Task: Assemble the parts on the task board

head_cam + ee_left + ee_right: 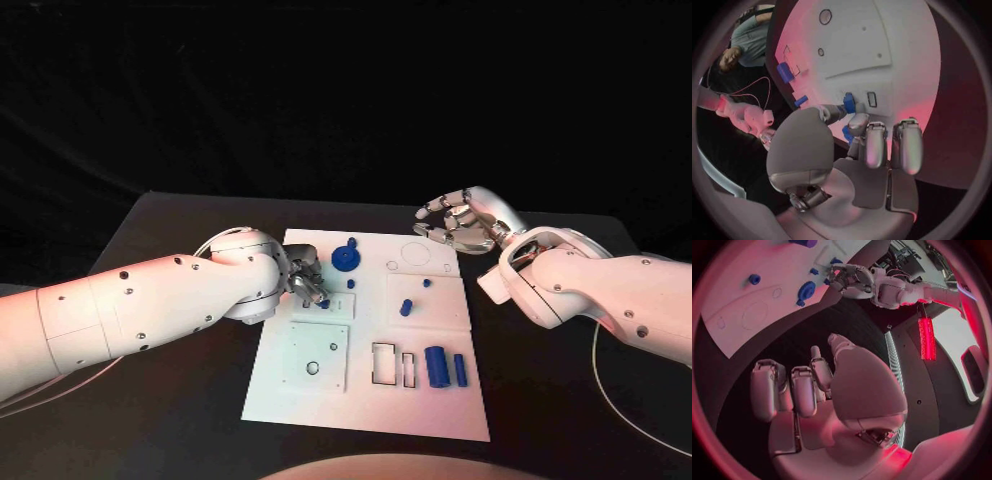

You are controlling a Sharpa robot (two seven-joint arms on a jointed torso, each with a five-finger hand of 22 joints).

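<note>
Left robot hand (304, 280) sits over the task board's (369, 400) left edge, fingers closed on a small blue part (849, 103). Right robot hand (459, 222) hovers off the board's far right corner above the black worktop (173, 230), fingers curled, empty. Large blue round part (346, 258) lies near the board's far edge.

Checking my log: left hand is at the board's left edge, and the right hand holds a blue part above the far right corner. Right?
Not quite. The right hand holds nothing; the right wrist view shows its fingers bare. The left hand is at the task board, as said.
</note>
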